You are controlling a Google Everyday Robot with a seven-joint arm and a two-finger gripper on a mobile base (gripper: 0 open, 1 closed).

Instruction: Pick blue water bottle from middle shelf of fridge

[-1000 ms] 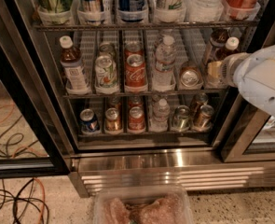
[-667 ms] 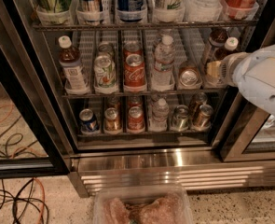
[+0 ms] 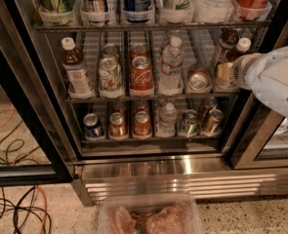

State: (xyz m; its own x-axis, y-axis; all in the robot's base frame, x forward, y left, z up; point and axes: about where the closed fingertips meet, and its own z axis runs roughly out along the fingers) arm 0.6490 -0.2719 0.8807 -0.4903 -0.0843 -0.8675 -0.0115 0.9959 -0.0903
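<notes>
The fridge (image 3: 182,172) stands open in front of me, with a steel base. On its middle shelf (image 3: 148,98), a slim bottle with a white cap, brown liquid and a pale label (image 3: 76,67) stands at the far left. A second white-capped brown bottle (image 3: 240,50) stands at the far right. My white arm comes in from the right, and my gripper (image 3: 229,73) is at this right bottle's body, hiding most of it. I cannot tell whether it has hold of the bottle.
The middle shelf also holds a green-white can (image 3: 110,73), a red cola can (image 3: 141,72), a clear water bottle (image 3: 172,65) and a gold can (image 3: 198,79). Cans fill the lower shelf. Cables (image 3: 16,208) lie on the floor at left. A plastic tub (image 3: 148,218) sits below.
</notes>
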